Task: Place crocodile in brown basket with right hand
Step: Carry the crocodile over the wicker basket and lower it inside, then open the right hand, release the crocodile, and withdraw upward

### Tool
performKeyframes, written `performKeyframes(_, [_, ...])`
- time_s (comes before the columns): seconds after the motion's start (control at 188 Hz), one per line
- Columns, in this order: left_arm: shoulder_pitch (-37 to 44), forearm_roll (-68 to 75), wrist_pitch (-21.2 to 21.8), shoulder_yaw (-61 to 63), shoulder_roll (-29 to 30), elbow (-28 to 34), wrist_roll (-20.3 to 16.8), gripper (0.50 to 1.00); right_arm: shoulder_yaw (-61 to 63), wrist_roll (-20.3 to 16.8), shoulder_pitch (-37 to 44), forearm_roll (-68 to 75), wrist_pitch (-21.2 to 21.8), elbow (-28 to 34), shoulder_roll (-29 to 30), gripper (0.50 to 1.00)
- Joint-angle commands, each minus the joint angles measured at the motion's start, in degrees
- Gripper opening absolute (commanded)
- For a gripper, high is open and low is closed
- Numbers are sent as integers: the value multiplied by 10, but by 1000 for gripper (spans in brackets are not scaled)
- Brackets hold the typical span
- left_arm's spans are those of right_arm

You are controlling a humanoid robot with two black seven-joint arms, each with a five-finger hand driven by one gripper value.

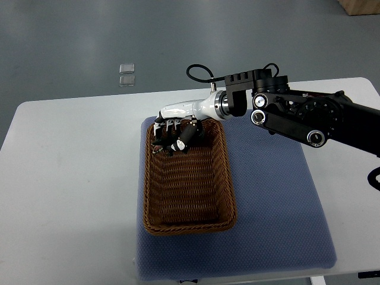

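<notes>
The brown wicker basket (189,221) lies lengthwise on a blue mat in the middle of the table. My right hand (173,138) reaches in from the right on a white wrist and hangs over the basket's far end, just inside the rim. Its dark fingers (161,142) curl downward around a small dark shape, the crocodile (189,134), which is mostly hidden by the hand. The rest of the basket's inside is bare weave.
The blue mat (273,202) covers the middle of the white table (71,178). My black forearm (297,113) crosses above the mat's far right. Two small clear tiles (126,74) lie on the grey floor beyond the table.
</notes>
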Motion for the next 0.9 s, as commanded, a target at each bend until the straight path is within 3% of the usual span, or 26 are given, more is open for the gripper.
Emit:
performKeyframes(0.0, [-1, 0, 0, 0, 0, 0, 0, 1000, 0, 0, -16, -2, -7, -10, 9, 500])
performKeyframes(0.491, [0, 0, 2, 0, 0, 1, 0, 1000, 0, -1, -58, -31, -9, -14, 7, 500])
performKeyframes(0.517, [0, 0, 2, 0, 0, 1, 0, 1000, 0, 0, -58, -31, -9, -14, 7, 535])
performKeyframes(0.672, [0, 0, 2, 0, 0, 1, 0, 1000, 1, -2, -63, -31, -8, -14, 6, 846])
performKeyframes(0.763, [0, 0, 2, 0, 0, 1, 0, 1000, 1, -2, -63, -31, -4, -14, 5, 909])
performKeyframes(0.896, [0, 0, 1, 0, 0, 7, 0, 1000, 5, -2, -62, -30, -3, -14, 0, 921])
